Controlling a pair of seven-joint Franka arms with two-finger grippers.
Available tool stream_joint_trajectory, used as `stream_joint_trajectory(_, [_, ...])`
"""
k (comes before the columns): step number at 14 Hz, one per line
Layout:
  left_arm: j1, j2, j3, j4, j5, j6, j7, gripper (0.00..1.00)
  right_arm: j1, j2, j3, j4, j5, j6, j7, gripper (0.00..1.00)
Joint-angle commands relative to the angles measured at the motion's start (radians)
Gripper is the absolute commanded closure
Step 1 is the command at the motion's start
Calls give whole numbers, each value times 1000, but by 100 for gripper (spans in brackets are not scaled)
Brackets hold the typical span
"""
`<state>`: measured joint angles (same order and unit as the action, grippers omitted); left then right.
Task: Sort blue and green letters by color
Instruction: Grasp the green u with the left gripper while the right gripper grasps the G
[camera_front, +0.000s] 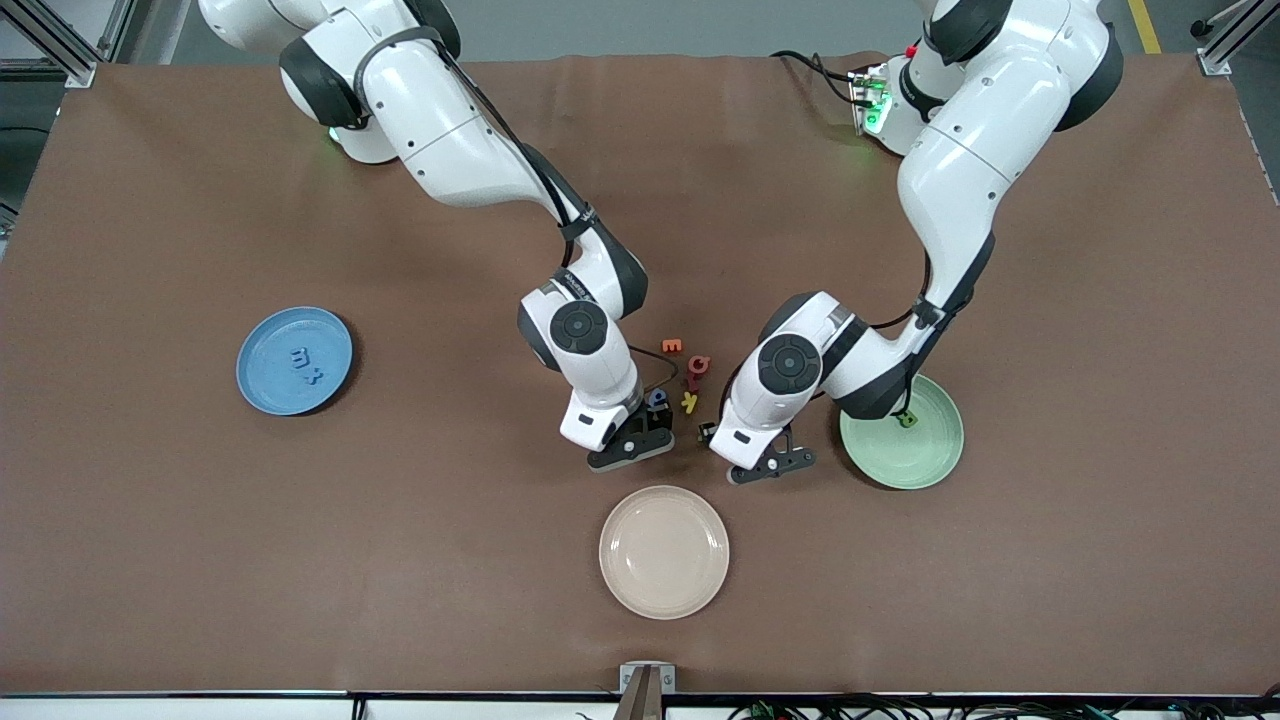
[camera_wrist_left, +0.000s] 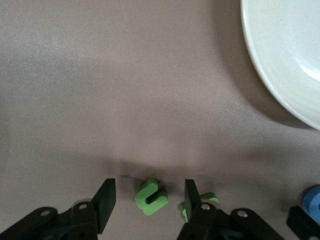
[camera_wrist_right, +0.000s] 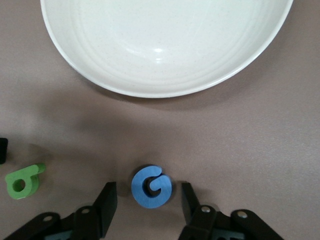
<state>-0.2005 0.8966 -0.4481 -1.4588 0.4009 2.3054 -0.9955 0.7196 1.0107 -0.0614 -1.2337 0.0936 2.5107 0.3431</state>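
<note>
A green u-shaped letter (camera_wrist_left: 150, 196) lies flat on the brown table between the fingers of my open left gripper (camera_wrist_left: 147, 200), clear of both. A second green letter (camera_wrist_left: 212, 198) peeks out beside one finger. My open right gripper (camera_wrist_right: 148, 199) straddles a blue G (camera_wrist_right: 151, 187) without touching it. A green 6-shape (camera_wrist_right: 22, 181) lies beside it. In the front view both hands hang low at the table's middle, and the G (camera_front: 657, 398) is hidden by the right hand. Two blue letters (camera_front: 305, 365) lie in the blue plate (camera_front: 262, 340), and one green letter (camera_front: 907, 418) in the green plate (camera_front: 905, 462).
A beige plate (camera_front: 663, 550) sits nearer the front camera than both hands. Orange (camera_front: 672, 346), red (camera_front: 700, 365) and yellow (camera_front: 690, 402) letters lie between the two arms. The blue plate is toward the right arm's end, the green plate by the left arm.
</note>
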Motion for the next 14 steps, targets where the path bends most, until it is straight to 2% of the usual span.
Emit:
stream_joint_trajectory(1, [-13,7,9,5,7,2,-15,38,11,37,-17,39,-17,20,19,46])
stream_joint_trajectory(7, [-14,7,9,-14,9,-6,-17,41,11,46,-17,40,-26,51,17,52])
stream_joint_trajectory(9, [-14,7,9,-18,9,-6,-17,46,11,46,-17,42,-26,53,14,57])
stream_joint_trajectory(10, [-14,5,9,-17,9,-8,-17,50,11,46,-17,42,-26,53,13,64])
stream_joint_trajectory(11, [-14,5,9,-18,7,-8,-17,53,9,46,-17,42,-26,53,5,77])
stream_joint_trajectory(12, [-14,5,9,-17,7,-8,-17,57,9,46,-17,40,-31,53,1,83])
stream_joint_trajectory(13, [-14,5,9,-17,7,-9,-17,60,6,46,-17,40,-38,51,-1,84])
stream_joint_trajectory(14, [-14,4,9,-17,4,-11,-17,63,3,42,-17,39,-41,42,-3,93])
